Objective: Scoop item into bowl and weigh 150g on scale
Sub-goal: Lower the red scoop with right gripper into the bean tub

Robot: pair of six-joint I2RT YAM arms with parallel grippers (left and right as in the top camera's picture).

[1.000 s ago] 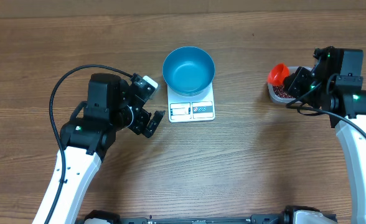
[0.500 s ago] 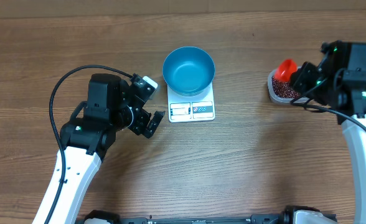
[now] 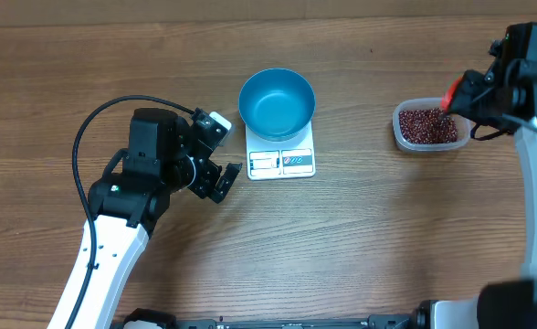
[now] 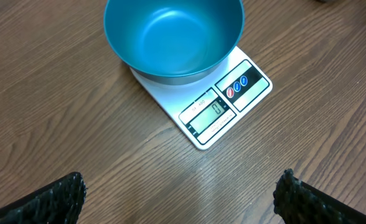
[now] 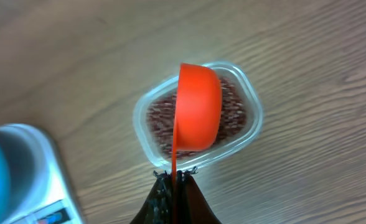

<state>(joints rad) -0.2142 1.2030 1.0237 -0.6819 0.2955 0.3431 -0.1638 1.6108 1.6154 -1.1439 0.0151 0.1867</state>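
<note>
The teal bowl [image 3: 277, 103] stands empty on the white scale [image 3: 282, 162] at the table's middle. Dark red beans [image 3: 426, 125] fill a clear tub [image 3: 399, 131] at the right. My right gripper [image 3: 463, 97] is shut on the thin handle of an orange scoop [image 3: 451, 94] at the tub's far right corner. In the right wrist view the scoop [image 5: 198, 115] hangs over the beans [image 5: 238, 106], its outside toward the camera, with the gripper [image 5: 173, 177] just outside the tub's rim. My left gripper [image 3: 225, 148] stands open left of the scale, with nothing between its fingers [image 4: 58, 199].
In the left wrist view the bowl [image 4: 173, 37] covers the far part of the scale [image 4: 223, 109], whose display faces my left gripper [image 4: 180, 202]. A black cable [image 3: 95, 123] loops over the left arm. Bare wood lies between the scale and the tub.
My right gripper has carried the scoop from the tub's left side to its far right corner, uncovering the beans. The left arm, bowl and scale have not moved.
</note>
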